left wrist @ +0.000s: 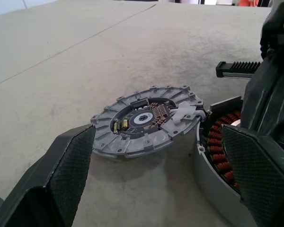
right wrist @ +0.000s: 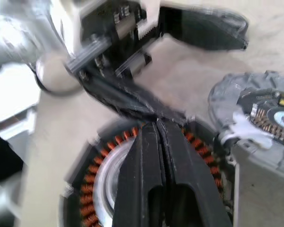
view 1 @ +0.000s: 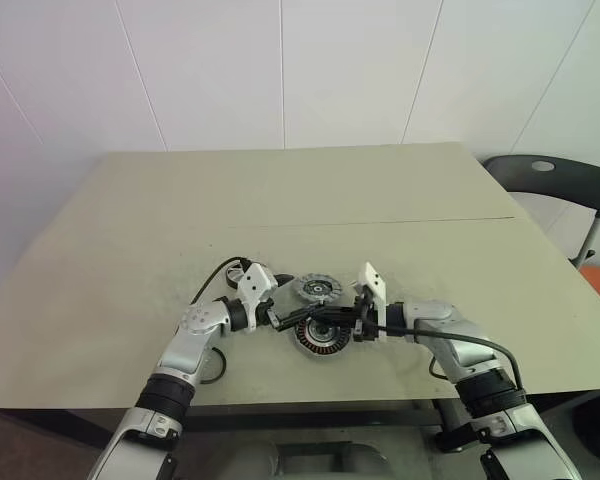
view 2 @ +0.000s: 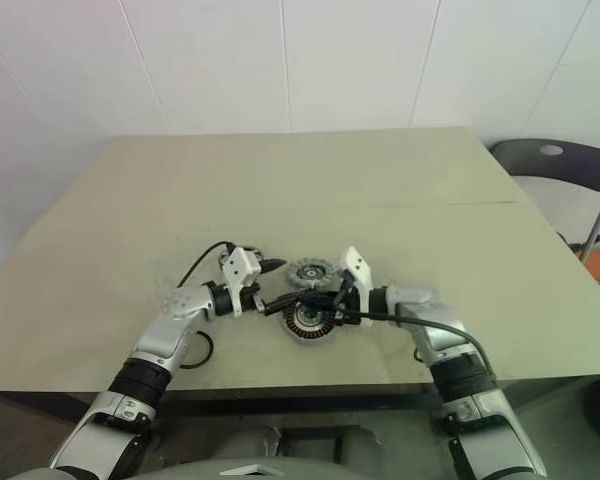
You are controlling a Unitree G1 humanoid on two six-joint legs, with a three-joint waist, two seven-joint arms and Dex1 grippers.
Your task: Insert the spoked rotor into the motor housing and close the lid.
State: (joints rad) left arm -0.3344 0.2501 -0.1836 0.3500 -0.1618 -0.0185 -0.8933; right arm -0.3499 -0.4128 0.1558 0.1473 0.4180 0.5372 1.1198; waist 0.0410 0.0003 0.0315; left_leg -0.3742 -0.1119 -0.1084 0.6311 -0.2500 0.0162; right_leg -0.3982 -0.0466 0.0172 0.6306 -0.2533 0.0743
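The motor housing (view 1: 320, 341) sits near the table's front edge, its copper-brown windings (right wrist: 92, 182) ringing a silver hub. Just behind it lies the lid (left wrist: 144, 120), a grey disc with a ribbed rim, resting flat and touching the housing's rim. My left gripper (left wrist: 156, 135) reaches in from the left and stands open, one finger (left wrist: 68, 168) beside the lid and the other (left wrist: 255, 172) over the housing's near side. My right gripper (right wrist: 157, 126) comes from the right, shut with nothing between its fingers, tips above the housing's windings. The spoked rotor is partly hidden behind my left gripper.
The beige table (view 1: 300, 200) stretches far back and to both sides. A dark chair (view 1: 555, 185) stands at its right rear corner. A black cable (view 1: 215, 275) loops off my left wrist onto the table.
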